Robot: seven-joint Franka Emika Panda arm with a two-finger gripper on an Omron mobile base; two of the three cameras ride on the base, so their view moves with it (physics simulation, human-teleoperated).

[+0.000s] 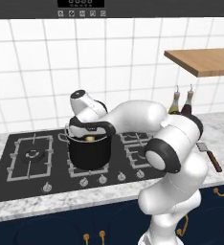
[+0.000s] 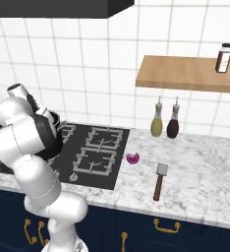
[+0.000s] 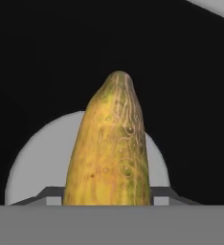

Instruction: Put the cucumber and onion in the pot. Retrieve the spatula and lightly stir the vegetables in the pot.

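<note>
The black pot stands on a middle burner of the cooktop. My gripper hangs over its mouth, shut on the yellow-green cucumber, which points down into the pot. In the hand view the cucumber sits between my fingertips, with the pot's black wall and grey floor behind it. The purple onion lies on the marble counter just right of the cooktop. The spatula with its brown handle lies farther right on the counter, and the left base view shows the spatula too.
Two bottles stand against the tiled wall behind the onion. A wooden shelf with a spice jar hangs above them. The range hood is overhead. My own arm hides much of the cooktop's left side in the right base view.
</note>
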